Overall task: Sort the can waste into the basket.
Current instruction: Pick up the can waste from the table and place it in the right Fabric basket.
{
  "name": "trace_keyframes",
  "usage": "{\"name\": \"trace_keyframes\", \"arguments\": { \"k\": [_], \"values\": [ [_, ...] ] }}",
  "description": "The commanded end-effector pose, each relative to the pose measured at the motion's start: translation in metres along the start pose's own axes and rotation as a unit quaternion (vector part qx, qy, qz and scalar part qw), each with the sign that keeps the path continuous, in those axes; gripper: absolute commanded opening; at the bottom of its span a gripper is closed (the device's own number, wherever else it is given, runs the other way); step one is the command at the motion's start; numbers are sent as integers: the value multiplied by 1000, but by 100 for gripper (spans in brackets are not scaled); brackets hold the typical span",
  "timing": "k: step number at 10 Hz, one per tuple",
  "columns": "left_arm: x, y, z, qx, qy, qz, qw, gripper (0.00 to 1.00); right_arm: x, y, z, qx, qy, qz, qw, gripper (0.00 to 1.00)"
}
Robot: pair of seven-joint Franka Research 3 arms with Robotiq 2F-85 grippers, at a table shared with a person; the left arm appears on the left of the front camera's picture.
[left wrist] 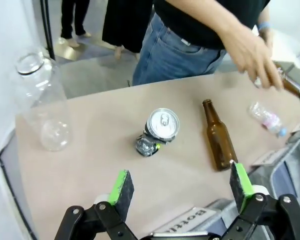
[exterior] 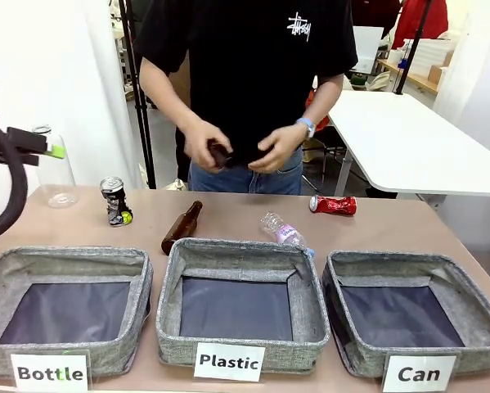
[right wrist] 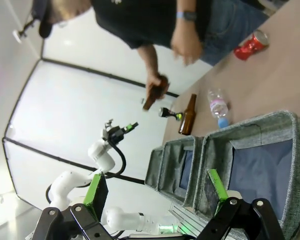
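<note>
A dark crushed can (exterior: 114, 201) with a silver top stands on the table at the far left; in the left wrist view the dark can (left wrist: 157, 132) lies ahead of my open left gripper (left wrist: 180, 187). A shiny red can (exterior: 334, 205) lies on its side at the far right, and the red can (right wrist: 250, 46) shows far off beyond my open right gripper (right wrist: 157, 192). The grey basket (exterior: 474, 307) labelled "Can" sits at the front right with nothing in it. My left gripper (exterior: 55, 151) hovers at the left edge above the table.
Bins labelled "Bottle" (exterior: 65, 260) and "Plastic" (exterior: 243, 252) stand beside the basket. A brown bottle (exterior: 182, 227) and a clear plastic bottle (exterior: 284, 232) lie behind the middle bin. A clear jar (exterior: 51, 172) stands far left. The person (exterior: 253, 74) holds a brown bottle (exterior: 220, 154) above the table.
</note>
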State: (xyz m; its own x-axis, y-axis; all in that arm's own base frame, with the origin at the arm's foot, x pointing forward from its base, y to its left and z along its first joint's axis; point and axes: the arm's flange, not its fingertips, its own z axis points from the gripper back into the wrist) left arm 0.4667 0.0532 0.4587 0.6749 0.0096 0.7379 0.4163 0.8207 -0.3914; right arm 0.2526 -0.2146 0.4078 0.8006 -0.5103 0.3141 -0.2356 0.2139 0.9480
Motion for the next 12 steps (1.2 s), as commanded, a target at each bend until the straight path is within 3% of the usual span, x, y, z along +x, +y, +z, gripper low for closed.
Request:
{"name": "trace_keyframes", "arguments": {
  "k": [1, 2, 3, 5, 6, 10, 12],
  "values": [
    [16, 16, -27, -23, 29, 9, 999, 100, 3, 1, -1, 9, -9, 14, 1000, 100],
    [10, 22, -31, -43, 91, -12, 995, 100, 3, 1, -1, 9, -9, 14, 1000, 100],
    [-1, 34, 7, -76, 83, -16, 994, 100, 3, 1, -1, 9, -9, 14, 1000, 100],
    [-38, 68, 123, -128, 8, -8, 992, 100, 3, 1, -1, 9, -9, 14, 1000, 100],
    [-58, 87, 158, -161, -2, 10, 987, 100, 3, 1, -1, 9, -9, 14, 1000, 100],
    [-100, 138, 190, -253, -18, 12, 967, 100, 3, 1, -1, 9, -9, 14, 1000, 100],
    [-98, 142, 187, -235, -32, 38, 971, 100, 3, 1, -1, 9, -9, 14, 1000, 100]
  ]
}}
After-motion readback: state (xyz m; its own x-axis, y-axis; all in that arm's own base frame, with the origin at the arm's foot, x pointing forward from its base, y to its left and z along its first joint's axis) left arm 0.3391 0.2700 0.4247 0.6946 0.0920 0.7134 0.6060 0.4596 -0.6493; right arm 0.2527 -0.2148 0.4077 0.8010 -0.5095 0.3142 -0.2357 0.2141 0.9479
